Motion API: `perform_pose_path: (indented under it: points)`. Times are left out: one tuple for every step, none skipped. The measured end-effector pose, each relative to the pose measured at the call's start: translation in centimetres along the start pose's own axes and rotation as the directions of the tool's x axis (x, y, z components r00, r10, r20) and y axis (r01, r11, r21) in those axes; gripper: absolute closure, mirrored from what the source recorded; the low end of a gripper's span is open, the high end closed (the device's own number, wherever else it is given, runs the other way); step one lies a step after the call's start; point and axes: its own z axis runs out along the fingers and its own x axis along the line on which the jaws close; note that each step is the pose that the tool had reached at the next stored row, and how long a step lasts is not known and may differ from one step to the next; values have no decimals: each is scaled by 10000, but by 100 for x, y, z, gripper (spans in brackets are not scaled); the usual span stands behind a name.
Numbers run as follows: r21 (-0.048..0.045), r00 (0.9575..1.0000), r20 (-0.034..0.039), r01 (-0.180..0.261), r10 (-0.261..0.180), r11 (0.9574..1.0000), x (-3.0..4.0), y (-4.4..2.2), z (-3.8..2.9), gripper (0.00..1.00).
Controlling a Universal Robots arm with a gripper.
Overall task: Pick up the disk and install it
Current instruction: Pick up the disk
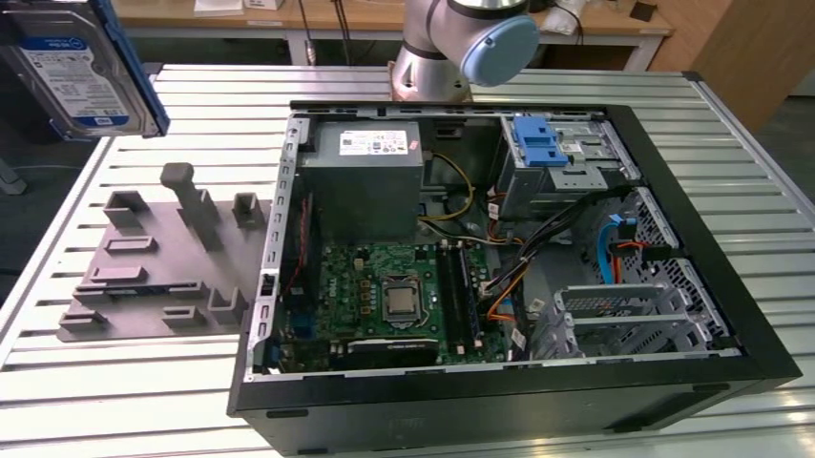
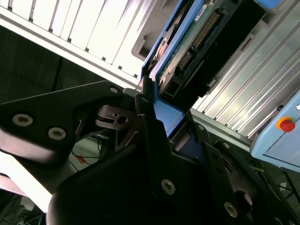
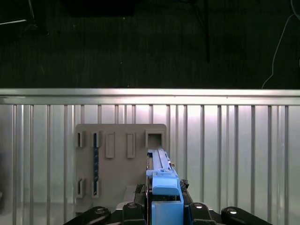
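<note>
- Exterior view:
  - Flat silver metal disk (image 1: 79, 72) with a white-and-blue label and a blue plastic carrier frame, lifted clear of everything at the exterior view's far left.
  - Hangs above the slatted aluminium table (image 1: 128, 401) and the grey slotted holder tray (image 1: 140, 286), well apart from the open black computer case (image 1: 510, 412).
  - Inside the case: big grey power-supply box (image 1: 363, 186), blue ridged latch (image 1: 540, 143) on its silver cage, and loose black and orange cables (image 1: 548, 239) just beside that cage.
- Second wrist view:
  - Black gripper (image 2: 161, 110) clamped on the disk (image 2: 187, 44).
  - One of its fingers (image 2: 149, 122) pressed against the blue frame.
  - Green circuit side and connector row turned toward this camera.
- First wrist view:
  - Disk (image 3: 161, 176) seen edge-on, pinched on both sides by the gripper (image 3: 162, 187).
  - Directly over the tray (image 3: 117, 159), near its square socket.
- Likely trouble from here:
  - Hold seems to be on the plastic frame only, so a slip or twist under a quick swing is possible.
  - Any tilt in the grasp could jam the frame against the cage mouth.
  - Cables by the cage could snag a corner.
  - A low pass could clip the case wall.
</note>
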Motion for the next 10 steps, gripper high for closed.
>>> perform_pose_path:
  points:
    - [-4, 10000, 2, 1, -1, 10000, 2, 0, 1, 64]
    - [-8, 10000, 8, 2, -2, 10000, 5, 0, 0, 64]
    - [-11, 10000, 19, 2, -2, 10000, 9, 1, 0, 64]
    - [-15, 10000, 31, 1, -1, 10000, 15, 0, -1, 64]
    - [-18, 10000, 42, 1, -1, 10000, 25, 0, -1, 64]
    - [-19, 10000, 55, 1, -1, 10000, 36, 0, -1, 64]
    - [-21, 10000, 65, 2, -1, 10000, 51, 0, -1, 64]
    - [-21, 10000, 74, 2, -2, 10000, 67, -1, -1, 64]
    - [-23, 10000, 78, 2, -1, 10000, 82, -1, -2, 64]
    - [-22, 10000, 83, 1, -1, 10000, 100, -1, -2, 64]
